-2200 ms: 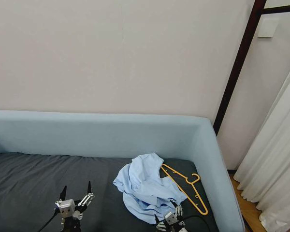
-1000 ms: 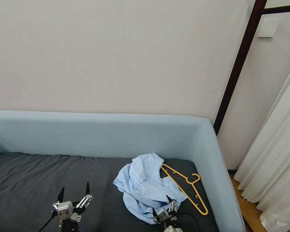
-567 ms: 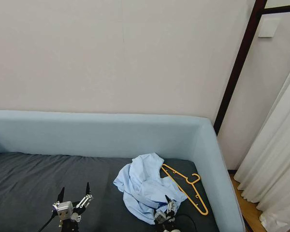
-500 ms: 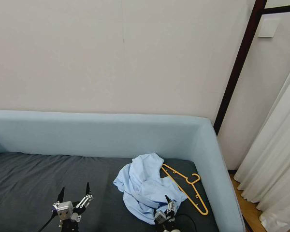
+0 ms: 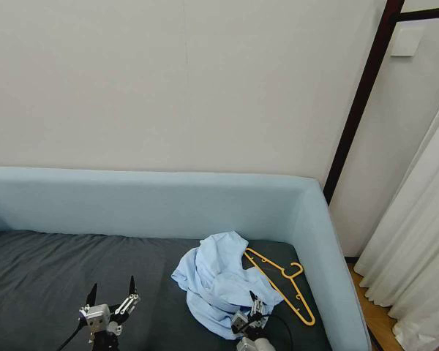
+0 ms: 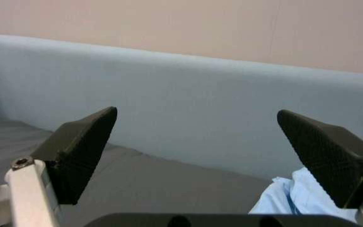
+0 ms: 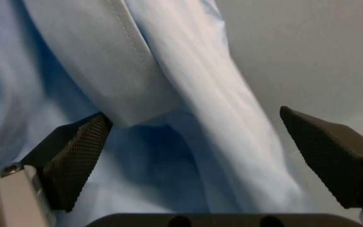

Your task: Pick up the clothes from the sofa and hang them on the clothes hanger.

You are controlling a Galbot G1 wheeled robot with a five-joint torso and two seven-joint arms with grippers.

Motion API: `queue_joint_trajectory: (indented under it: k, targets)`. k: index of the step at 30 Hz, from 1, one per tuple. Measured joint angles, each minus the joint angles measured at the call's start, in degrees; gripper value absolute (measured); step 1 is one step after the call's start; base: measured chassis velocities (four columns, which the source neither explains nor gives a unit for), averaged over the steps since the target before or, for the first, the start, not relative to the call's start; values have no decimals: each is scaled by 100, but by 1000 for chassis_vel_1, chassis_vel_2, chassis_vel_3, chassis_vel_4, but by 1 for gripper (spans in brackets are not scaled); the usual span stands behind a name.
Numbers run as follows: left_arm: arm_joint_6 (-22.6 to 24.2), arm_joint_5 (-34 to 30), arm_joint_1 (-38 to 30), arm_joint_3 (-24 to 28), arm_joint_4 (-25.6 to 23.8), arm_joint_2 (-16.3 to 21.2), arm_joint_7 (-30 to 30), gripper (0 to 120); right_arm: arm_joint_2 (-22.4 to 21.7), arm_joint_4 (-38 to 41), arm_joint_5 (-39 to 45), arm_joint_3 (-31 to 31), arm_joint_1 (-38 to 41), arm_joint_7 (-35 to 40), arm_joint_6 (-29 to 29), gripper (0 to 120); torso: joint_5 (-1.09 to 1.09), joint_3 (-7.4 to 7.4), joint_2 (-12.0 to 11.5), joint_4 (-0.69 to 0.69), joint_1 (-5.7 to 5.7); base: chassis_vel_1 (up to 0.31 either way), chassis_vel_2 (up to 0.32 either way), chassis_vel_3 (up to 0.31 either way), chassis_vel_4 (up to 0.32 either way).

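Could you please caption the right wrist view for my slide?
Open right end effector poised over the crumpled light-blue shirt.

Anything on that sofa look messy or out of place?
A light blue shirt lies crumpled near the sofa's right end, a yellow hanger flat beside it. The right gripper hangs over the shirt, jaws open; the left gripper hovers over bare seat.

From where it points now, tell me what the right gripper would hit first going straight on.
Most likely the shirt: the right gripper, fingers open, points into its folds on the sofa, close ahead. The left gripper hovers open over the seat beside it.
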Motion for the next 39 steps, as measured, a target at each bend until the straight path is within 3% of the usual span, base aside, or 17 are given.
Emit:
queue_joint_trajectory:
  k: [12,23,39]
  targets:
    - [-18,-4,-44,69,48,11,0,100,-480,1073,303,-77,-212,93,403,100,1,0,0,0,0,0,0,0,0]
    - [-36,-7,18,23,20,75,0,100,-185,413,91,125,7,36,1107,100,1,0,0,1,0,0,0,0,0]
    - [-53,-17,-131,84,169,14,0,100,-375,620,-345,257,-41,22,1533,42,1,0,0,0,0,0,0,0,0]
